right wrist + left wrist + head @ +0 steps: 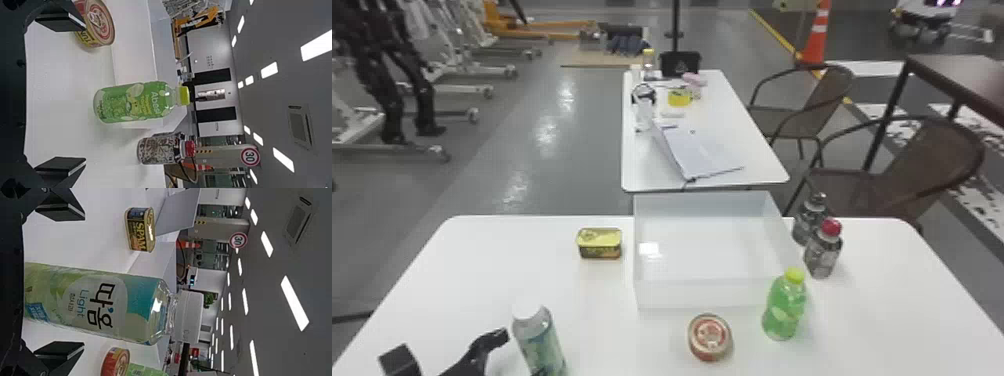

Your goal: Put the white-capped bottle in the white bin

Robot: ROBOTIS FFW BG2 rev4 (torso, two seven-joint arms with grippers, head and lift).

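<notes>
White-cap btl [539, 340] just ahead of your L gripper [449, 347], jaws apart

Your L jaws stand wide apart. In the L wrist view the white-cap btl is upright, lined up w/ the gap b/w the two fingers [62, 211], cap above their level. Head view puts it just to the R of the near finger. Can't tell if the btl touches either finger, or how far its base sits into the gap.

Bin [702, 295]: farther out and to the R of your L jaws, past the white-cap btl. Rect. tin [599, 247] is farther out from the L jaws too, a bit to their R, near the bin's L wall. Round tin [709, 339] is well to the R of the L jaws, in front of the bin.

Your R gripper [84, 94] also has its fingers well apart, per the R wrist view. Green btl [135, 102] stands upright ahead of the R jaws, in line w/ their gap; round tin is off by their L finger. Red-cap btl [160, 150] is farther out, toward the R finger's side, w/ a dark btl [807, 222] just beside it.
</notes>
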